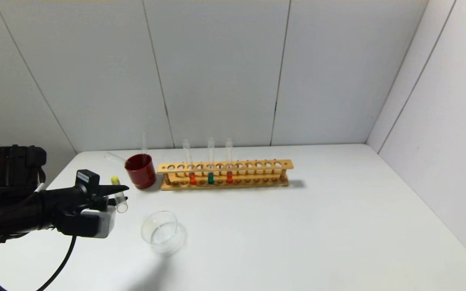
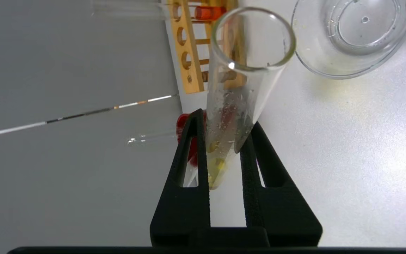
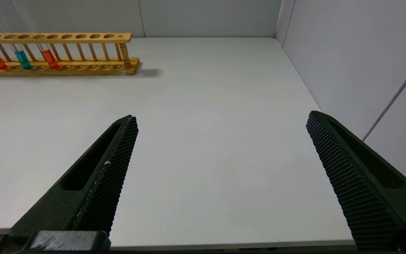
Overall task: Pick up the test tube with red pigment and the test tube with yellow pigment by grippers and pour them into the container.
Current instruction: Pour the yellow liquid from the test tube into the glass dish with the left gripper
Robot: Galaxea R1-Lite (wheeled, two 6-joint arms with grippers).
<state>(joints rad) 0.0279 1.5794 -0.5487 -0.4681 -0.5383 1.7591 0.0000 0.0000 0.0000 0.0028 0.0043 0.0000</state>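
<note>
Yellow-pigment test tube [image 2: 240, 102], clamped in left claw [image 2: 224, 148] (tilted)

No text, label, brand, number or sign can be read anywhere. A small pale sticker sits on the black housing of the left gripper [image 1: 113, 189], at about nine o'clock in the head view, but its print is too small to make out.

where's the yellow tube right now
In the head view the yellow tube is at the table's left, held tilted in the left gripper, left of the red cup and the glass dish.
</note>
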